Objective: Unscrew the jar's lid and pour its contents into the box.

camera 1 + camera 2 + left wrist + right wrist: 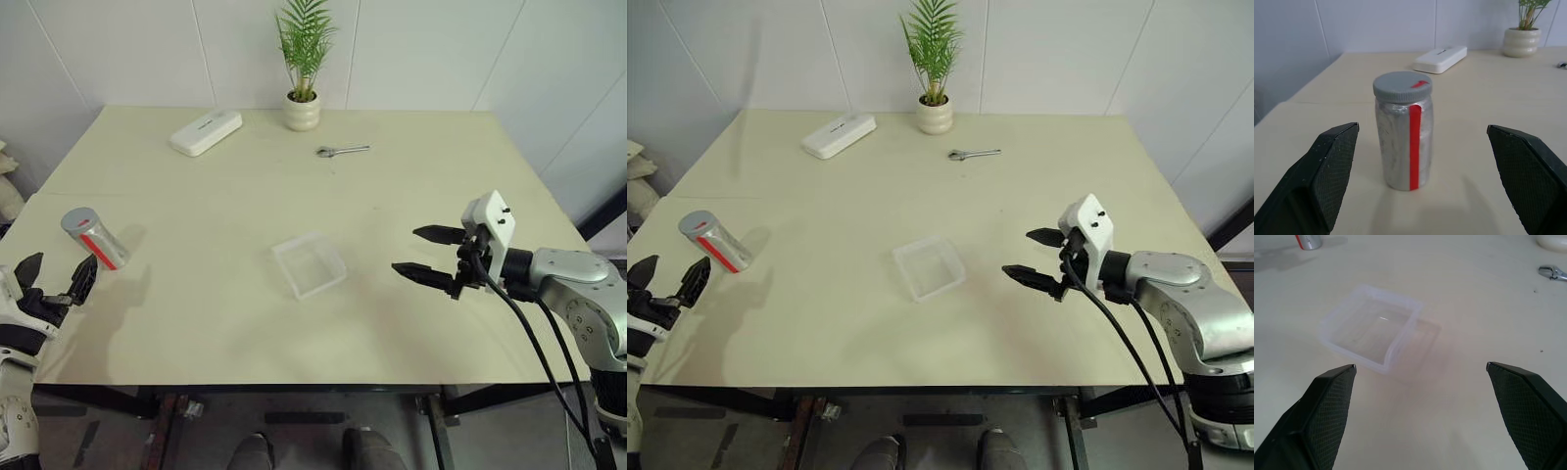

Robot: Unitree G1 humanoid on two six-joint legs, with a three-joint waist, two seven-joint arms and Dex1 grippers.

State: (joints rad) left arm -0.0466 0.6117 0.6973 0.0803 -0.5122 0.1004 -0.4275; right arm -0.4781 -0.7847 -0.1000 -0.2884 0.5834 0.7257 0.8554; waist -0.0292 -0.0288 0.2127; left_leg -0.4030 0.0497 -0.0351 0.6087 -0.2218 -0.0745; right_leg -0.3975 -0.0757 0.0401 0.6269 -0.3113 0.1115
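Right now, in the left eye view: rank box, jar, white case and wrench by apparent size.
1. box
2. white case, close to the box; it lies farther back, so unsure
3. jar
4. wrench

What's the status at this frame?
Left gripper open before jar, lid on. Right gripper open by empty box. Nothing between.

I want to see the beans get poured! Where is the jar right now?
The jar stands upright near the table's left edge, just ahead of the open left gripper, left of the box.
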